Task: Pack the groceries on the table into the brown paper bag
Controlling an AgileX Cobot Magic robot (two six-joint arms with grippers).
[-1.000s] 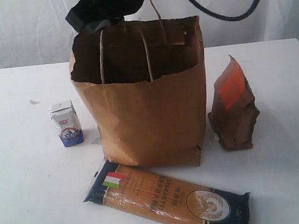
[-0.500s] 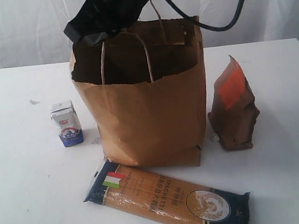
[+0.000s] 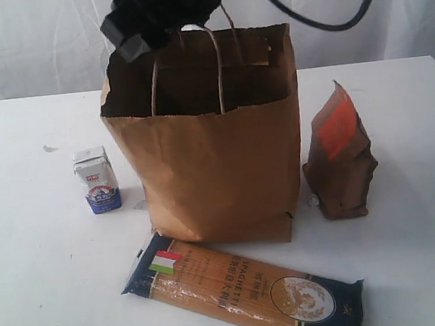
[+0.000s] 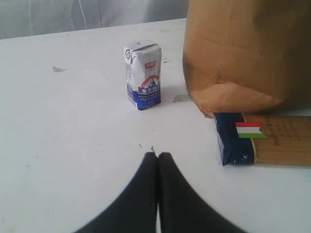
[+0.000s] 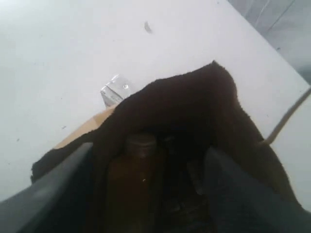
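My right gripper (image 5: 148, 160) hangs spread wide above the brown paper bag (image 3: 211, 171); my left gripper (image 4: 157, 160) is pinched closed, empty.

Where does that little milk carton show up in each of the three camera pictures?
Exterior view: the small milk carton stands on the table, left of the brown paper bag.
Left wrist view: upright, a little apart from the bag's corner.
Right wrist view: only its top peeks past the bag's rim.
Shared landmark: the bag.
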